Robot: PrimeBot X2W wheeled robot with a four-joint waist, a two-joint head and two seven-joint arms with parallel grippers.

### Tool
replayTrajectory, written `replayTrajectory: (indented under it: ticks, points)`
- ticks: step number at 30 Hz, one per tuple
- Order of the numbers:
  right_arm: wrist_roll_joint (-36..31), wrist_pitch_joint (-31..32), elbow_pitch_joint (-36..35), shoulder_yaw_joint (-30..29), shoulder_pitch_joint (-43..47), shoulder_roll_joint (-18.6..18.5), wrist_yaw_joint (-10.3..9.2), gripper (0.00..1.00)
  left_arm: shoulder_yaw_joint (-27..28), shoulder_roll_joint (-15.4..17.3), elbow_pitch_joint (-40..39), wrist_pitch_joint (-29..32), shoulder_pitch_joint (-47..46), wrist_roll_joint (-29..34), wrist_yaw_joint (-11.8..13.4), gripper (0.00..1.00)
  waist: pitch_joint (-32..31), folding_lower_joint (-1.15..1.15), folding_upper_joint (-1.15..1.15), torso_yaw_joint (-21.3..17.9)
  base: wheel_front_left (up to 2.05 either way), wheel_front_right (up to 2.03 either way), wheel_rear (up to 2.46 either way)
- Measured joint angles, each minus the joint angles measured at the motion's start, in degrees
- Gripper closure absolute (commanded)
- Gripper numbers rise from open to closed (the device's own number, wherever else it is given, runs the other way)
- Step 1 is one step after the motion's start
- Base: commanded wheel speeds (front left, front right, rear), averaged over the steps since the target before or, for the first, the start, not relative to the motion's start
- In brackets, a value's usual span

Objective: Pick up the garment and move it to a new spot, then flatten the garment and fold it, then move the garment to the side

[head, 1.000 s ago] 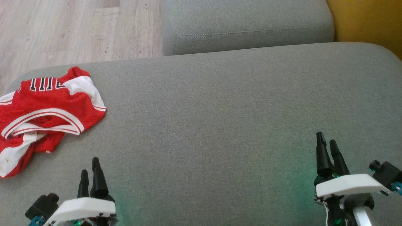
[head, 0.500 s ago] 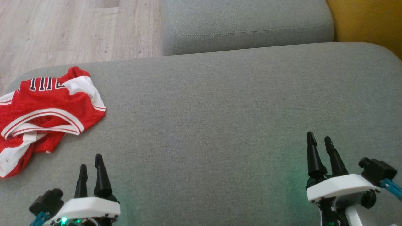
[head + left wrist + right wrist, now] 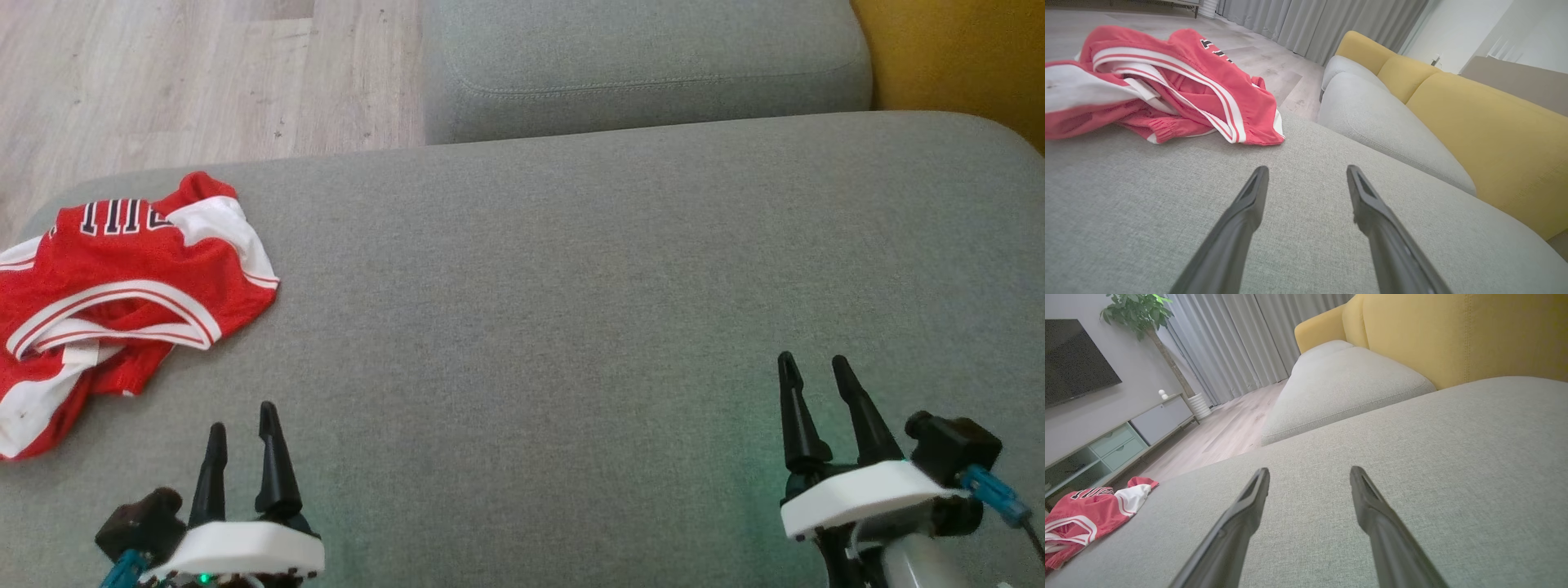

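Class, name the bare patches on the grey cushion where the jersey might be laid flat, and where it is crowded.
Bare: the grey cushion from the jersey across to the yellow backrest, including between left gripper and right gripper. Crowded: only its left end, under the jersey.

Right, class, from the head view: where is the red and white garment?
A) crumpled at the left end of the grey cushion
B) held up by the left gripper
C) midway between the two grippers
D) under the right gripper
A: the garment lies crumpled at the left end of the grey cushion, ahead of the open left gripper and far from the right gripper, touching neither.
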Motion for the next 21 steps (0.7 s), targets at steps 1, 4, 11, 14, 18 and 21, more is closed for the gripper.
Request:
replayTrajectory:
  ticks: [1, 4, 11, 14, 18, 21]
  points:
    - [-0.67, -0.02, 0.11, 0.02, 0.0, -0.02, 0.0, 0.0, 0.0, 0.0, 0.0, -0.05, 0.0, 0.69, 0.0, 0.0, 0.01, 0.0, 0.0, 0.04, 0.0, 0.0, 0.0]
    - [-2.89, -0.6, 0.44, 0.09, 0.0, -0.14, 0.0, 0.0, -0.01, 0.01, 0.0, -0.51, 0.0, 2.82, 0.0, 0.0, 0.05, 0.0, 0.0, 0.14, 0.0, 0.0, 0.0]
    - [-7.39, -1.93, 1.04, 0.23, 0.01, -0.29, 0.0, 0.0, 0.1, 0.18, 0.98, -1.76, 0.01, 7.39, 0.07, 0.0, 0.06, 0.0, 0.0, 0.15, 0.0, 0.0, 0.0]
    - [-9.35, -2.36, 1.26, 0.32, 0.01, -0.3, 0.0, 0.0, 0.16, 0.51, 1.74, -2.41, 0.01, 9.38, 0.08, 0.0, 0.05, 0.0, 0.0, 0.1, 0.0, 0.0, 0.0]
    - [-11.12, -3.07, 1.38, 0.34, 0.01, -0.29, 0.0, 0.0, 0.14, 0.74, 3.05, -2.94, 0.0, 12.12, 0.56, 0.0, 0.1, 0.0, 0.0, 0.02, 0.0, 0.0, 0.0]
    - [-11.37, -3.53, 1.75, 0.05, 0.0, -0.26, 0.0, 0.0, 0.13, 1.03, 3.96, -3.46, -0.03, 14.1, 0.56, 0.0, 0.12, 0.0, 0.0, -0.05, 0.0, 0.0, 0.0]
